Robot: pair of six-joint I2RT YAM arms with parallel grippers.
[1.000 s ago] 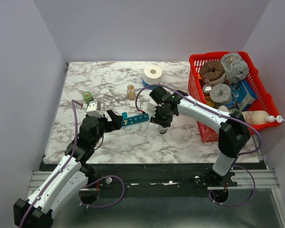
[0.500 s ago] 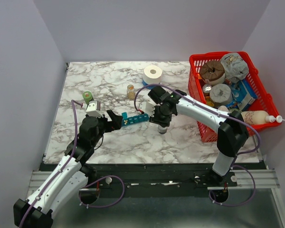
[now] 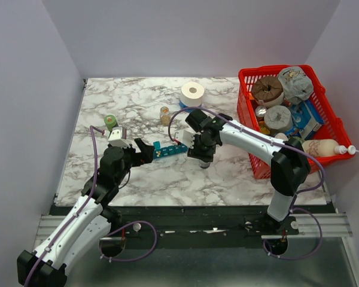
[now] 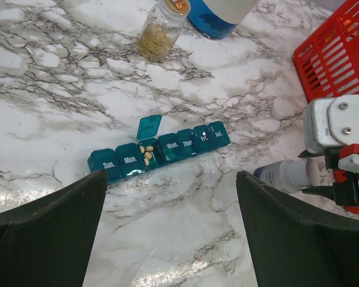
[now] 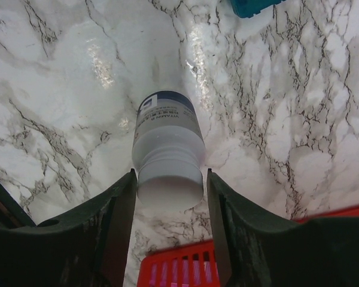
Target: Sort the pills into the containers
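On the marble table (image 3: 107, 173), seen from above, my left gripper (image 3: 145, 149) sits at the left end of the teal pill organizer (image 3: 169, 149), whose compartments are too small here to read. My right gripper (image 3: 202, 156) hangs just right of it over a white-capped bottle (image 3: 203, 162), largely hidden beneath it. From my left wrist, my jaws stand wide, and the organizer lies beyond them, touching neither. Its third compartment's lid (image 4: 149, 127) is up with a few tan pills (image 4: 146, 154) inside; the other lids are down. The amber jar (image 4: 158, 33) farther off is cut off at the top edge. From my right wrist, my fingers (image 5: 116, 227) flank the bottle's cap closely, but I cannot tell whether they press it. Only a corner of the organizer shows.
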